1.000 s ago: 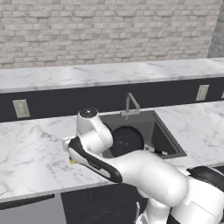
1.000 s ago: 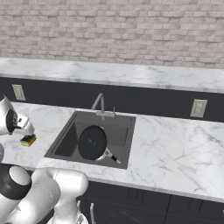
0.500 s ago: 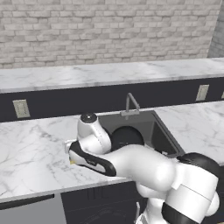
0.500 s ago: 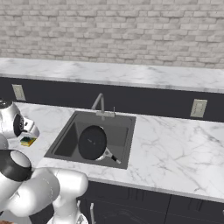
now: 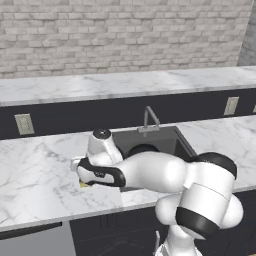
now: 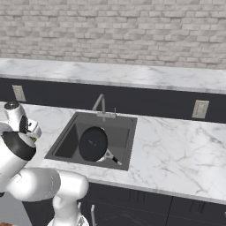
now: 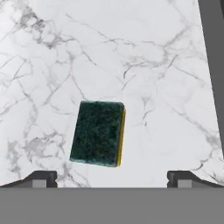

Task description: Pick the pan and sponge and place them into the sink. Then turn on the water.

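Both base cams sit behind the arm, one off each side, looking forward and down at the same marble counter [image 5: 45, 165] and sink [image 6: 92, 141] from a bit back. The hand cam is way closer, staring straight down at the counter with the sponge [image 7: 98, 133] lying mid-frame.

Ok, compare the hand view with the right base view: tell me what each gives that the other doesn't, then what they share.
Hand view: the sponge lying flat, green side up, ahead of the open gripper and untouched by its fingertips.
Right base view: the pan inside the sink, handle toward the front right, and the faucet behind it, with no water running.
Shared: the marble counter and the sink's edge.
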You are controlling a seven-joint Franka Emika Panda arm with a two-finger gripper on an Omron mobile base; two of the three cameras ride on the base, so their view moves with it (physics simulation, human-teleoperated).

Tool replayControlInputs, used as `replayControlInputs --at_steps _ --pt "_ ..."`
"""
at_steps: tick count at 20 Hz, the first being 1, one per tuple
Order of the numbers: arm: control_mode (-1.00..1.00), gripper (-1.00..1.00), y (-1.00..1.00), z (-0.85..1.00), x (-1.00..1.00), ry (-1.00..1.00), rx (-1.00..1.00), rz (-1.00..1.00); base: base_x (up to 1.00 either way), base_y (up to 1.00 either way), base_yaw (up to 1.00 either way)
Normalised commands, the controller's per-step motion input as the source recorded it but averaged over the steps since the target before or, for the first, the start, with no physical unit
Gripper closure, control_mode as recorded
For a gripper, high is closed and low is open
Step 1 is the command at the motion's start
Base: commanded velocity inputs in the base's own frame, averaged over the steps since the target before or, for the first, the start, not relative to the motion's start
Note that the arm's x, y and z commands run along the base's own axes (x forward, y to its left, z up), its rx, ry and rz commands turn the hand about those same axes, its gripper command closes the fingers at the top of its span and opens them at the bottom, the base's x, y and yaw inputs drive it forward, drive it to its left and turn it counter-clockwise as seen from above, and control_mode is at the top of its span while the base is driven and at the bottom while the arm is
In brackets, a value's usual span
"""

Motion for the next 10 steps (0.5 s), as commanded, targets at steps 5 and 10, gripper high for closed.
replayControlInputs --at_steps 5,10 --pt "-1.00 -1.00 0.33 -0.25 0.11 0.00 0.07 0.00 0.00 0.00 0.00" --pt "-1.00 -1.00 0.18 -0.48 0.01 0.00 0.00 0.00 0.00 0.00 0.00"
